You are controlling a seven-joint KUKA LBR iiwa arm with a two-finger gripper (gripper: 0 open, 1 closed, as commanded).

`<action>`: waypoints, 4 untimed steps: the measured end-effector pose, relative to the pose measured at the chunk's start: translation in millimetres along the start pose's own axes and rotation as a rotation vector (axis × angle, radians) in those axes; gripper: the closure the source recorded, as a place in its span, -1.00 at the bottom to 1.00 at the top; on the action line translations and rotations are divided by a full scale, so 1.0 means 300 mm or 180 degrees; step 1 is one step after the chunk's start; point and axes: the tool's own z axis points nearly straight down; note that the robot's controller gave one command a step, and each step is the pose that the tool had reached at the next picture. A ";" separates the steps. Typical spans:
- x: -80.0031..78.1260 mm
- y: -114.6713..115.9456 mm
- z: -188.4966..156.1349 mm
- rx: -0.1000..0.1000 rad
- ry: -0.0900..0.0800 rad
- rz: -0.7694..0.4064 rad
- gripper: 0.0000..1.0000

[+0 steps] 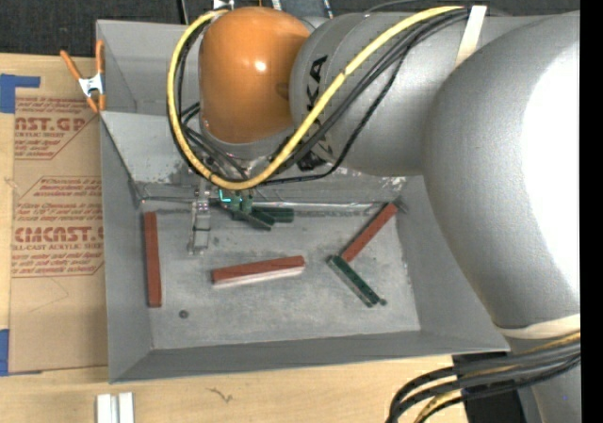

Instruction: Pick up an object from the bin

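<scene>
You have the gripper low in the far-left part of the grey metal bin, hanging under the rounded orange wrist cover, which hides most of the tool from above. For that reason I cannot tell whether the jaws are open or closed, and nothing can be seen held in them. The nearest thing is a short dark green stick just to the gripper's right, close to the far wall and partly tucked under the wrist cabling. Treat it as the likeliest candidate, though the gripper appears to sit beside it, not over it. The other pieces lie flat and on the floor, two of them meeting at their ends and the others apart. A long red-brown bar runs near-to-far along the left wall, and a pale-edged red-brown bar lies across the middle, nearer than the gripper. A third red-brown bar slants at the right, with a second dark green stick angled just below it. I judge the pick not yet made. Watch the far wall, since the green stick so close to it leaves little room.
</scene>
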 end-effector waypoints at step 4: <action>0.132 -0.484 -0.084 0.0011 -0.0049 -0.1933 1.00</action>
